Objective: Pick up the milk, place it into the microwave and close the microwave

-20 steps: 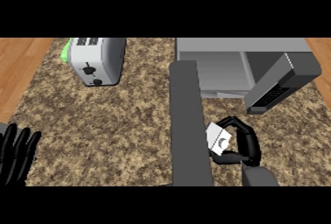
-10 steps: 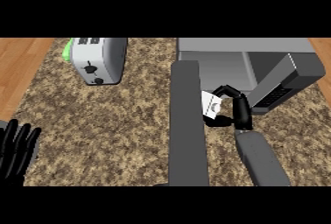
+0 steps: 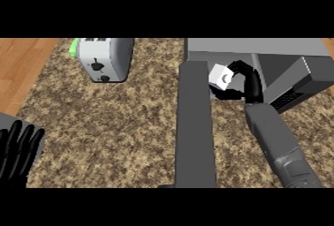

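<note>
R hand (image 3: 250, 86) fingers curled round milk (image 3: 222, 76), carton at their 9 o'clock; I've moved it toward 12, at microwave (image 3: 261, 47) mouth.

The white milk carton (image 3: 222, 76), tilted, was enclosed by the curled fingers (image 3: 237, 66) of my right hand (image 3: 251, 84). The grey microwave (image 3: 261, 47), door (image 3: 195, 132) open, stood directly beyond my fingertips.

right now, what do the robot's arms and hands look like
The right forearm is a grey casing with panel seams, ending in a black right hand with slim fingers and a thumb. The left hand, at the lower left edge, is the same black. No cables show.
</note>
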Motion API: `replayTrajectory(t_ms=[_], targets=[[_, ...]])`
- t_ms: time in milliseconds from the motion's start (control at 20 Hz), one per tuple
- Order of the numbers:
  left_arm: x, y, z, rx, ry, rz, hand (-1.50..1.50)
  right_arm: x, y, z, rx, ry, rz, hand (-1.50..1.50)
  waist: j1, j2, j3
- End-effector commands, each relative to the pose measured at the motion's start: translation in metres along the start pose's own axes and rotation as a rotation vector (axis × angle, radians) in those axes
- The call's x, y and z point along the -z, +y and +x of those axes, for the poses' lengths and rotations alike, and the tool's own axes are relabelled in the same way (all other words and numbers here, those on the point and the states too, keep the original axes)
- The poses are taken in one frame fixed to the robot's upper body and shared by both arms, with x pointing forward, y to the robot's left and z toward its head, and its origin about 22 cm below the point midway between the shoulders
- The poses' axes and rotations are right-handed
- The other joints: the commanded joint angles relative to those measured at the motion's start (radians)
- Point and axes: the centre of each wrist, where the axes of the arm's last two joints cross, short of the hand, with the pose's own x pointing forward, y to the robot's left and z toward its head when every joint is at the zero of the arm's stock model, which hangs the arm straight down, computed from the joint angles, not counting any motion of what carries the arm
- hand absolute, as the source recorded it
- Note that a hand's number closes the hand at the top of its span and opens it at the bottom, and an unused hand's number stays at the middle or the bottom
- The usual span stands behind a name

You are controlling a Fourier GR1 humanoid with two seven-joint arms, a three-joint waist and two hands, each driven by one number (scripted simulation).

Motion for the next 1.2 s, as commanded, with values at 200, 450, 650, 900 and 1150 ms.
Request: replayTrajectory(t_ms=[200, 450, 650, 900, 1150], targets=[[0.004, -0.004, -0.004, 0.026, -0.016, -0.024, -1.5, 0.024, -0.023, 0.004, -0.21, 0.023, -0.233, 1.5, 0.037, 0.017, 0.001], [0.008, -0.001, -0.008, 0.035, 0.01, -0.025, -1.5, 0.03, -0.022, 0.007, -0.383, -0.049, -0.162, -1.5, 0.049, 0.022, 0.001], [0.01, -0.004, -0.013, 0.064, 0.008, -0.032, -1.5, 0.037, -0.012, 0.018, -0.365, -0.047, -0.076, -1.5, 0.053, 0.025, 0.002], [0.013, -0.013, -0.002, 0.043, -0.002, -0.064, -1.5, 0.039, 0.004, 0.029, -0.355, -0.043, -0.011, -1.5, 0.062, 0.027, 0.003], [0.007, -0.007, -0.005, 0.093, 0.006, -0.064, -1.5, 0.04, 0.011, 0.033, -0.319, -0.029, -0.011, -1.5, 0.059, 0.023, 0.002]])
